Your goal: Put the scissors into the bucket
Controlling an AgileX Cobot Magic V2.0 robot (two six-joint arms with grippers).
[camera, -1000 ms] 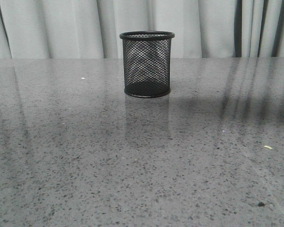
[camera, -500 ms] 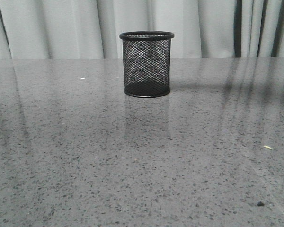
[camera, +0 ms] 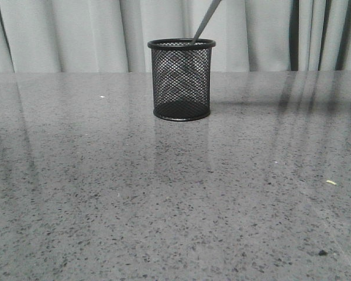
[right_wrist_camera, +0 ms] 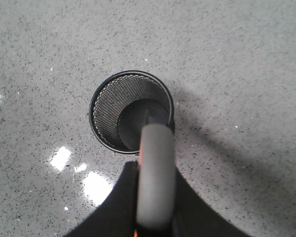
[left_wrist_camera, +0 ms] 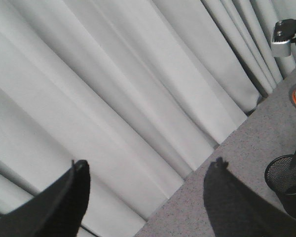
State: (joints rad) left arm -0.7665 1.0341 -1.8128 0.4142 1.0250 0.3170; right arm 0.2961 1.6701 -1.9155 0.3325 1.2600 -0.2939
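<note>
I see the bucket (camera: 181, 81) upright on the grey speckled desk (camera: 164, 199), far centre, curtain (camera: 70, 35) behind. The scissors (camera: 206, 20) hang tilted over it, blade tip just at the rim's right side, handle leaning up to the right. My right pincer (right_wrist_camera: 155, 217) holds the scissors by the handle, directly above the bucket's mouth. My left pincer (left_wrist_camera: 148, 192) is spread wide, holding nothing, raised facing the curtain.

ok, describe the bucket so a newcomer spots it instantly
On the grey speckled table, look toward the far edge by the pale curtain, near the middle. The bucket is a small black wire-mesh cup, upright, with the scissors slanting into its open top.
</note>
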